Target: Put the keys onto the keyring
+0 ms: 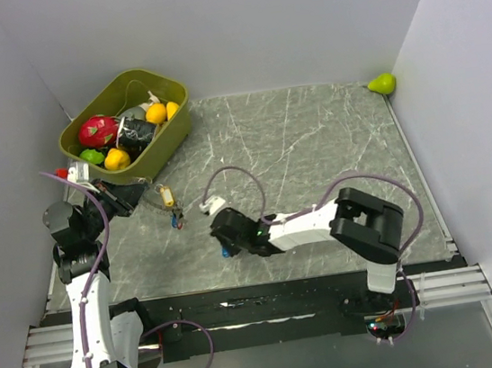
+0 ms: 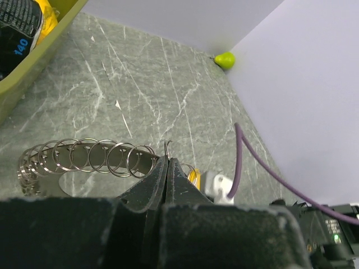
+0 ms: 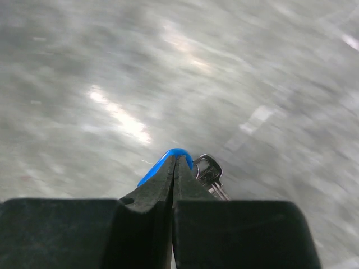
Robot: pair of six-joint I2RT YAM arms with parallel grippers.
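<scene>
Left claw [image 2: 169, 168]: fingers are pressing together, clamped on one end of the keyring [image 2: 92, 158]. In the left wrist view the keyring is stretching leftward from the fingertips as a row of overlapping silvery loops, held high over the grey marbled bench [image 1: 313, 139].

In the overhead view this is sitting at left-centre of the frame, just below the olive bin [image 1: 172, 92]. A yellow-tagged key [image 1: 168, 195] is lying right beside the loop. A darker small key [image 1: 176, 218] is sitting just beneath it; it is showing blue and red parts.

Right claw [image 3: 176, 161]: fingers are shut tight on the blue key [image 3: 174, 152]. The blue head is peeking out above and to the left of the tips. A small metal loop [image 3: 208, 170] with thin shanks is lying just right of them. The bench behind is blurring in this view. Overhead, this claw is sitting near centre frame, apart from the keyring, to its lower right.

The bin is holding fruit toys [image 1: 98, 131]. A green pear [image 1: 383, 84] is resting in the upper right corner, well apart from both arms.
</scene>
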